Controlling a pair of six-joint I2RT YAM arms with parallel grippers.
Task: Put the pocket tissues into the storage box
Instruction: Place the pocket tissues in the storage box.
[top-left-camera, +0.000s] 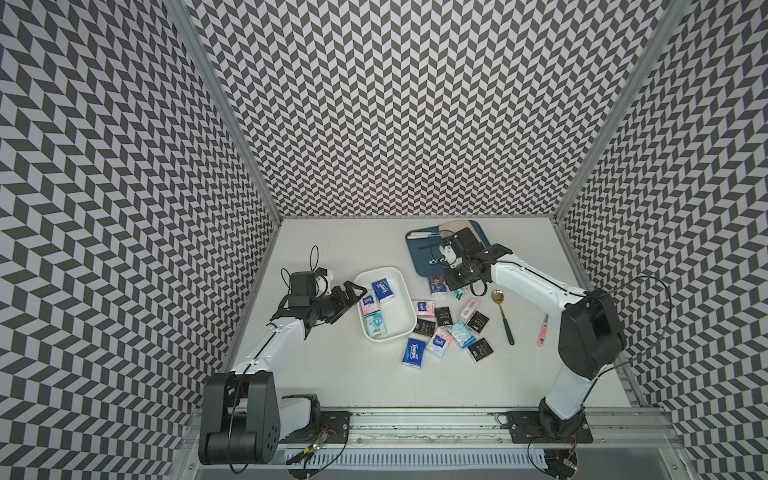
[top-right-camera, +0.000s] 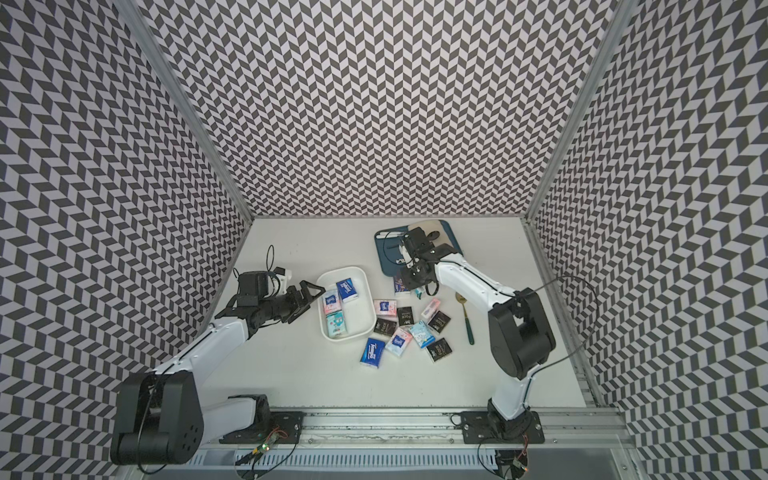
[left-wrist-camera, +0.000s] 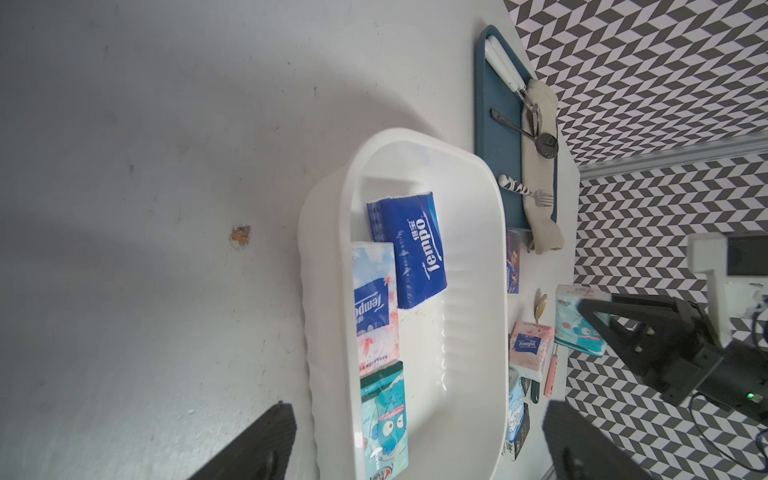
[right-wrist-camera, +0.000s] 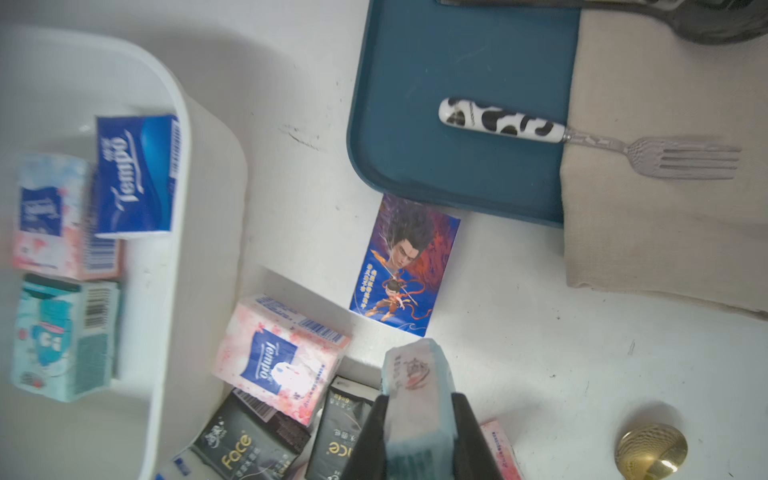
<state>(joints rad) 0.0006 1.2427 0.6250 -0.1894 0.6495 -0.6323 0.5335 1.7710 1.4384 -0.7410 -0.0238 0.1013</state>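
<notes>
Teal-white packet (right-wrist-camera: 415, 374) clamped edgewise in right gripper (right-wrist-camera: 419, 405), just below blue tray (top-left-camera: 419, 259), right of centre in both top views. White box (top-left-camera: 401, 305) left of it, three packets (top-left-camera: 369, 303) inside. Lift straight, clear pile (top-left-camera: 440, 340) and rim, release low over bare floor. Left gripper (top-left-camera: 349, 297) gaping, empty, by box.

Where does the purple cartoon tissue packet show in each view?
Both top views: purple packet by the blue tray's near edge.
Left wrist: peeking past the storage box rim.
Right wrist: face up off the tray's corner.
Landmark: the blue tray.
</notes>
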